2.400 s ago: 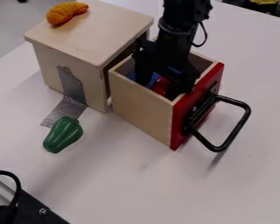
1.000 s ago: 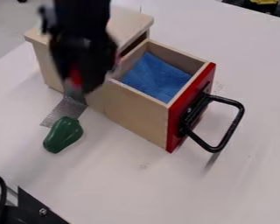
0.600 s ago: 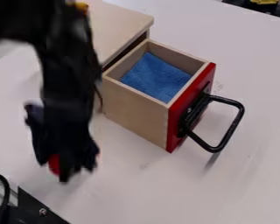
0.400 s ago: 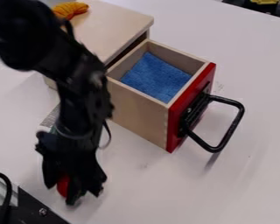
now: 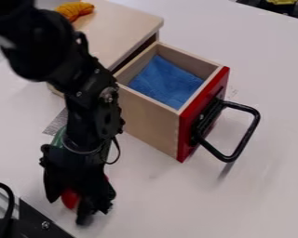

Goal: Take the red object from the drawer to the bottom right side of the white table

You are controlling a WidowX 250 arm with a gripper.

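Red object (image 5: pixel 70 198), lower left of the view, clamped between the fingers of my tool (image 5: pixel 73 205); whether it touches the white counter (image 5: pixel 195 204), I cannot tell. Just behind my arm (image 5: pixel 89 100), a green object (image 5: pixel 58 138), partly hidden. Right of the arm, the open drawer (image 5: pixel 145 122), containing blue cloth (image 5: pixel 167 81). Beyond, a wooden cabinet (image 5: pixel 126 28) bearing an orange object (image 5: pixel 74 10).

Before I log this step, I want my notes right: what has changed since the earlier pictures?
The gripper took the red object out of the drawer and carried it to the picture's lower left, jaws closed on it. The drawer shifted slightly toward the picture's left. The orange toy stayed on the wooden cabinet.
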